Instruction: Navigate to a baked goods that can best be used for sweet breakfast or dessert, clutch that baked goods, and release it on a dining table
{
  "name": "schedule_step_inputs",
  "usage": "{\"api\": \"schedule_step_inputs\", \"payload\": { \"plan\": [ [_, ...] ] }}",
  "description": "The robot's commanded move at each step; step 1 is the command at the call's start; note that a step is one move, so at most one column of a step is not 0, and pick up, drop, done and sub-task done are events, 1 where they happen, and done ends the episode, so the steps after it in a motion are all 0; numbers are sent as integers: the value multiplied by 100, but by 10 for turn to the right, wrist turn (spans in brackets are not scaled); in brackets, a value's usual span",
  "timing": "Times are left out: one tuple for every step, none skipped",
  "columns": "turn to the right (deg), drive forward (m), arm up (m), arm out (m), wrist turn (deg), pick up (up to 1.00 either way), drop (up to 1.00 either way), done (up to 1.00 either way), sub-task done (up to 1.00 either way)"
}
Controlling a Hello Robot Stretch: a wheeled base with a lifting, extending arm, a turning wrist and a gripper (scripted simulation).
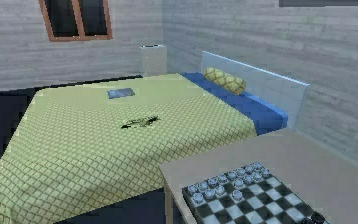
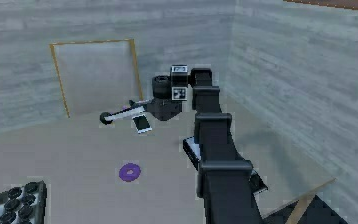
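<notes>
One wide bed (image 1: pixel 77 140) under a yellow-green lattice quilt, with a white headboard (image 1: pixel 262 82) along its right edge. Carries a patterned yellow pillow (image 1: pixel 225 79) beside the headboard, a flat grey thing (image 1: pixel 121 93) toward the quilt's far edge and a small dark thing (image 1: pixel 139 123) near its middle. Next in size, a beige table (image 1: pixel 327 165) at the bed's near corner, with its tabletop (image 2: pixel 67 150) broad across the arm side view. Beyond the tabletop's far edge, a framed panel (image 2: pixel 94 72) against the wall. High on the bedroom wall, a brown-framed window (image 1: pixel 77 17). Reaching over the tabletop from its near edge, the dark arm (image 2: pixel 222 150), ending at the gripper (image 2: pixel 115 117) close to the far edge. Cannot tell fingers apart from fingers together, nor a held thing from none, with a flat white-rimmed black thing (image 2: pixel 142 123) lying right by the fingers. Chessboard (image 1: pixel 252 195) at the tabletop's near corner. Smallest, a purple disc (image 2: pixel 131 172), round like a sweet baked good: flat on the tabletop nearer the near edge, apart from the gripper, between the chess pieces (image 2: pixel 17 200) and the arm.
</notes>
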Motion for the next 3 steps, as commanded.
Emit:
{"api": "schedule_step_inputs", "payload": {
  "plan": [
    [0,0,4,0,0,0,0,0,0],
    [0,0,0,-8,0,0,0,0,0],
    [0,0,0,0,0,0,0,100,0]
  ]
}}
